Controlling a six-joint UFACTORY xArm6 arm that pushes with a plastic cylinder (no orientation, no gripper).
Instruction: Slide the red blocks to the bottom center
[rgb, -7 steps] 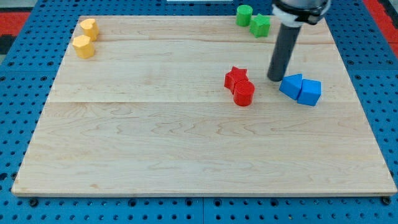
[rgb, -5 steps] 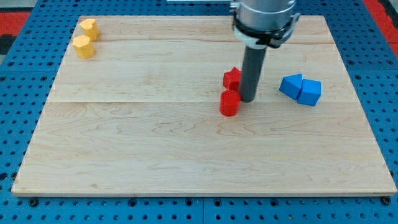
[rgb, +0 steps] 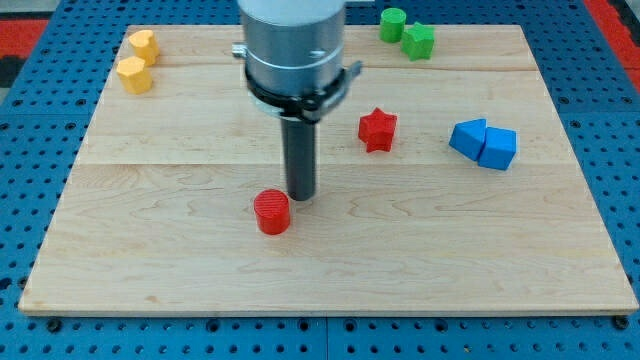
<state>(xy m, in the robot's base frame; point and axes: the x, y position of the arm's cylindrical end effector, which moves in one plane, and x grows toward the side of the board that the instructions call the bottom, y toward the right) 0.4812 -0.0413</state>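
Observation:
A red cylinder block (rgb: 272, 212) stands on the wooden board, left of centre and below the middle. A red star block (rgb: 378, 130) stands to the right of centre, well apart from the cylinder. My tip (rgb: 301, 196) rests on the board just to the upper right of the red cylinder, very close to it or touching it. The star is up and to the right of my tip, with a clear gap.
Two blue blocks (rgb: 484, 143) sit together at the view's right. Two green blocks (rgb: 407, 33) are at the view's top right. Two yellow blocks (rgb: 137, 60) are at the top left. The board (rgb: 320, 280) lies on a blue perforated table.
My tip swept from beside the blue blocks to the lower left, pushing the red cylinder away from the red star, down and to the left. The star stayed about where it was.

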